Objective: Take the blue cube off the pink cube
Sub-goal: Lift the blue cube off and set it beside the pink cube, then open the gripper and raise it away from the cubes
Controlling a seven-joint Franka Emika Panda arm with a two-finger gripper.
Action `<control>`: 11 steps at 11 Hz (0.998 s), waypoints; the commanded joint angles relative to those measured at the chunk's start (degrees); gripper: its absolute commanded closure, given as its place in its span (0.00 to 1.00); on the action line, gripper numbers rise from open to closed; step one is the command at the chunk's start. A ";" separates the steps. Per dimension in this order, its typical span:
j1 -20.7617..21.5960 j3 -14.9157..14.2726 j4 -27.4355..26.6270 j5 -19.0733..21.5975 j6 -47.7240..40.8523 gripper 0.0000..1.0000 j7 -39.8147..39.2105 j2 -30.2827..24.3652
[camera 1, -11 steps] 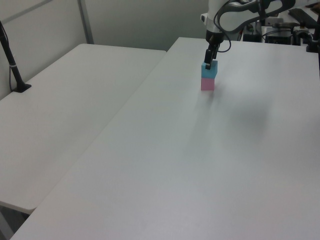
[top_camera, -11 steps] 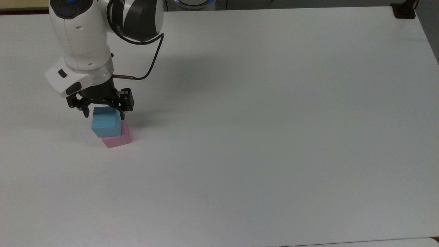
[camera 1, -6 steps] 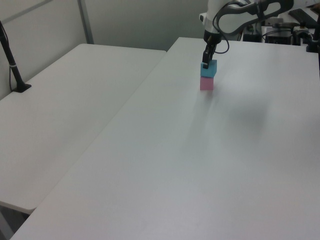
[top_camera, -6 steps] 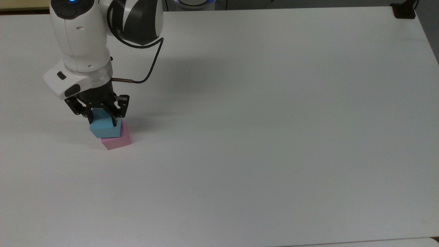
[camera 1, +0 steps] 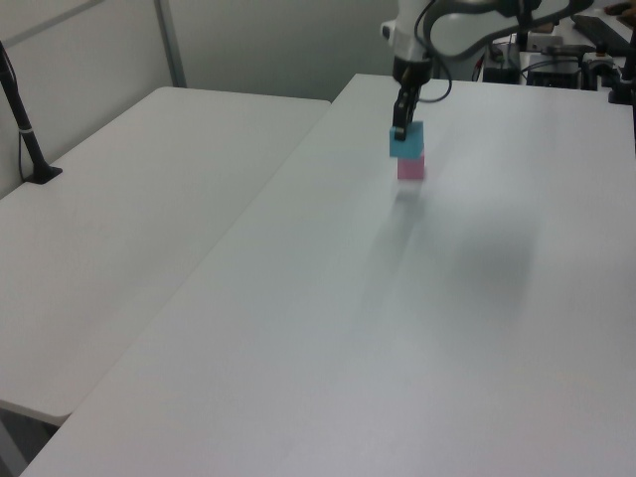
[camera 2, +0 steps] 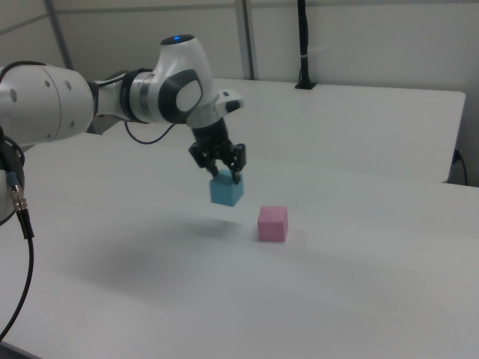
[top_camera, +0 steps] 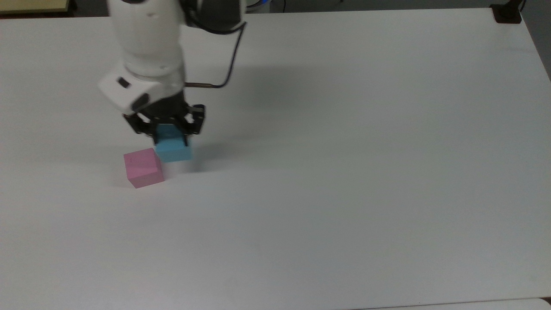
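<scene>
My gripper (top_camera: 171, 137) (camera 2: 222, 176) (camera 1: 399, 130) is shut on the blue cube (top_camera: 174, 150) (camera 2: 226, 190) (camera 1: 406, 141), which hangs in the air clear of the table. The pink cube (top_camera: 143, 168) (camera 2: 272, 223) (camera 1: 412, 168) sits alone on the white table (top_camera: 344, 172) with its top bare. In the top view the blue cube is just right of the pink cube. In the right view it hangs to the left of the pink cube and higher, with its shadow on the table below.
A second white table (camera 1: 129, 219) adjoins in the left view's left, with a black post (camera 1: 25, 129) clamped on it. A black clamp (top_camera: 507, 13) sits at the top view's far right corner. A dark cable (top_camera: 228, 56) loops from the arm's wrist.
The gripper closed on the blue cube, lifted it off the pink cube and carried it toward the top view's right. The pink cube stayed in place.
</scene>
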 commanded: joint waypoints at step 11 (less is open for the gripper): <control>9.80 -0.97 -5.73 0.44 -18.25 0.00 15.31 -15.32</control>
